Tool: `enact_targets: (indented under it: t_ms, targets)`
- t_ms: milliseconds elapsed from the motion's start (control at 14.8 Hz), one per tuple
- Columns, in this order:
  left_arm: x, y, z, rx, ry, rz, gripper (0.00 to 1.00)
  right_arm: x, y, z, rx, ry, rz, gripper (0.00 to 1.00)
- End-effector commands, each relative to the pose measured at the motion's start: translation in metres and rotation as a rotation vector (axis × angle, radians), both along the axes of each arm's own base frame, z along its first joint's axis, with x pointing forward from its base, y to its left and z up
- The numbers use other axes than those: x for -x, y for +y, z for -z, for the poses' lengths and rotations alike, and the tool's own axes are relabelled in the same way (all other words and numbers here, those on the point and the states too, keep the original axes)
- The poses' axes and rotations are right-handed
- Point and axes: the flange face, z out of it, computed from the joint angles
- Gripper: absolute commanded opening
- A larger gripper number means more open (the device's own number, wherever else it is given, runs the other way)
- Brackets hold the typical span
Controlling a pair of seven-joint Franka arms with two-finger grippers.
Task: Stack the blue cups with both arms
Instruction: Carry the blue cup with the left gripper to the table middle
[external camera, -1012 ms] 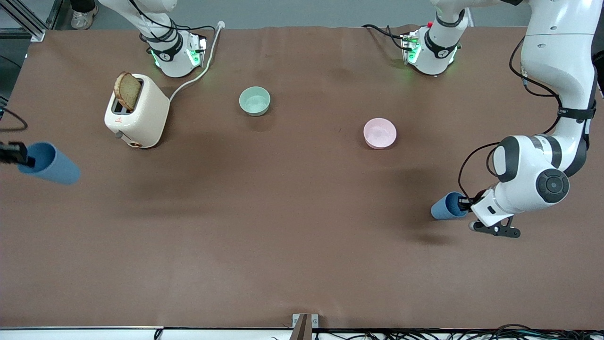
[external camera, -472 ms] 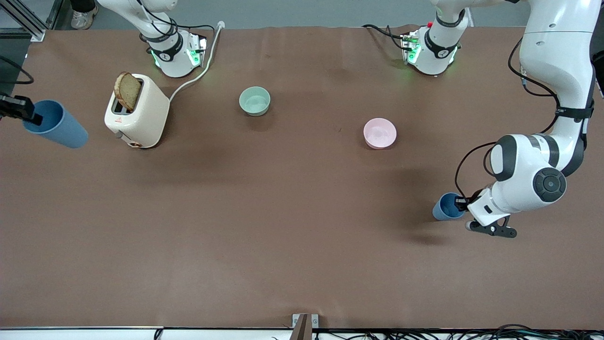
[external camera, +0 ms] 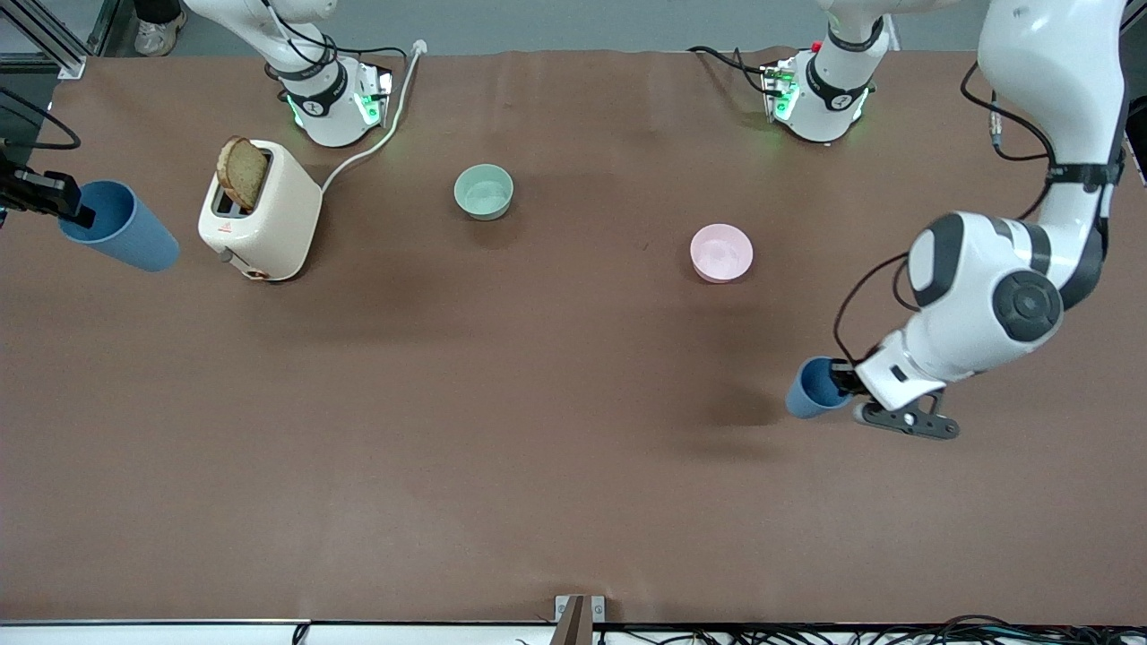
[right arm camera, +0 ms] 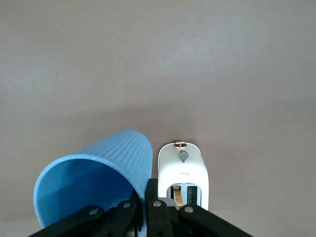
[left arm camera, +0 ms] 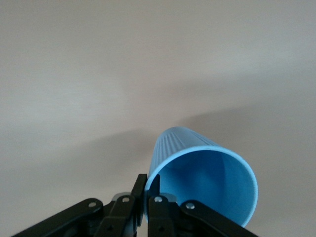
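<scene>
Holding one blue cup each, your two arms are at the carry step, high over the desk (external camera: 538, 448). Your left hand (external camera: 842, 378) pinches the rim of a cup (external camera: 814, 388) over the left arm's end. Your right hand (external camera: 67, 199) pinches the other cup (external camera: 121, 226) over the right arm's end, beside the toaster (external camera: 264, 210). Next, I think you must bring both cups together and line them up. The front and wrist views show the fingers (left arm camera: 150, 195) squeezing each rim.
</scene>
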Motion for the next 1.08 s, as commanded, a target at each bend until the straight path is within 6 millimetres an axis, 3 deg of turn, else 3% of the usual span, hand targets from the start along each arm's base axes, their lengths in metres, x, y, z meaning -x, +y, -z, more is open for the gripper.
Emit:
enact_targets:
  t_ms: [0, 405, 675, 810, 1012]
  targets:
    - [0.027, -0.069, -0.013, 0.041, 0.034, -0.118, 0.00, 0.006, -0.005, -0.007, 0.001, -0.029, 0.025, 0.05]
    - [0.094, -0.212, 0.009, 0.074, 0.136, -0.295, 0.01, 0.004, -0.002, -0.012, -0.004, -0.035, 0.021, 0.05]
    - [0.130, -0.290, 0.046, 0.106, 0.157, -0.370, 0.01, 0.004, -0.002, -0.012, -0.004, -0.035, 0.021, 0.05]
    - [0.143, -0.310, 0.067, 0.102, 0.148, -0.402, 0.01, 0.003, -0.002, -0.012, -0.003, -0.038, 0.021, 0.05]
    - [0.142, -0.311, 0.093, 0.070, 0.154, -0.411, 0.07, 0.003, -0.002, -0.012, -0.006, -0.041, 0.021, 0.05]
